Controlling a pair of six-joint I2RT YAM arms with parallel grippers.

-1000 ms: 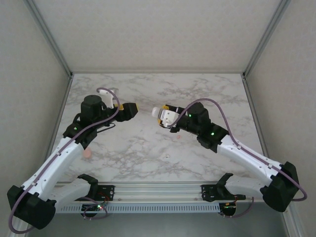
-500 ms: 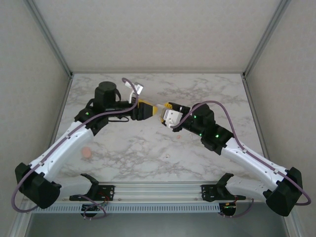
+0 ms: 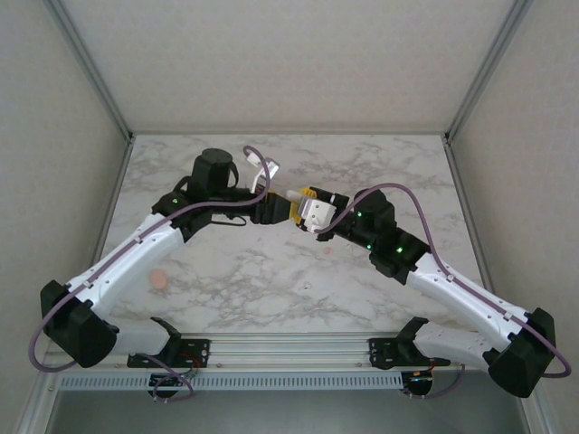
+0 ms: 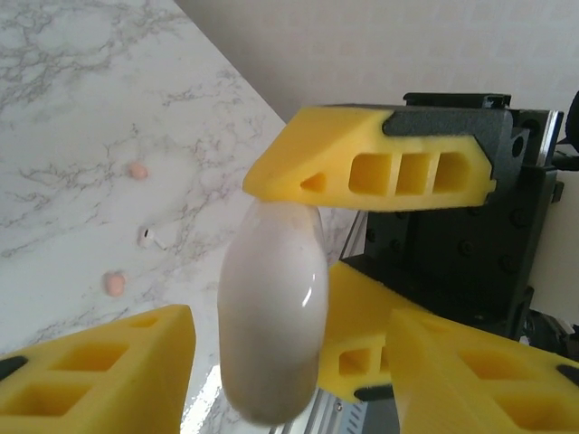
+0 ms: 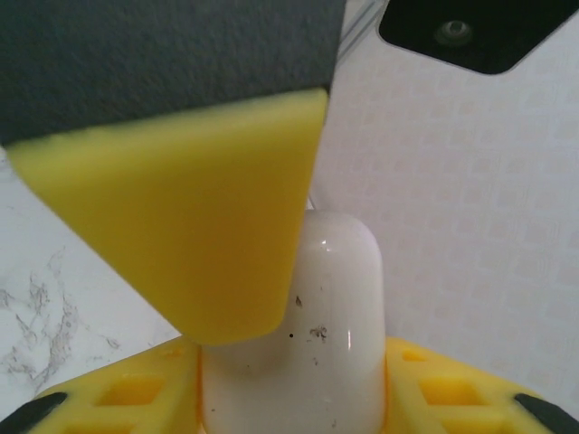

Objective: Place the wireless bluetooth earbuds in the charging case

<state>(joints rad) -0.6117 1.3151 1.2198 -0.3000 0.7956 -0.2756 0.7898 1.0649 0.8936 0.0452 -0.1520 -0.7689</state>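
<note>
The right gripper (image 5: 271,348) is clamped on the white charging case (image 4: 271,307), holding it clear of the table (image 4: 72,108). The left gripper (image 4: 289,336) flanks the case with its jaws apart. The earbuds (image 4: 137,170) lie loose on the marble. They are likely light, rigid, glossy and prone to roll. Pinch each bud gently across its widest part.

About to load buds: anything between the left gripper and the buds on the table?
Yes: the case, clamped in the right gripper, sits between the open fingers of the left gripper. The buds lie loose on the table beyond.
</note>
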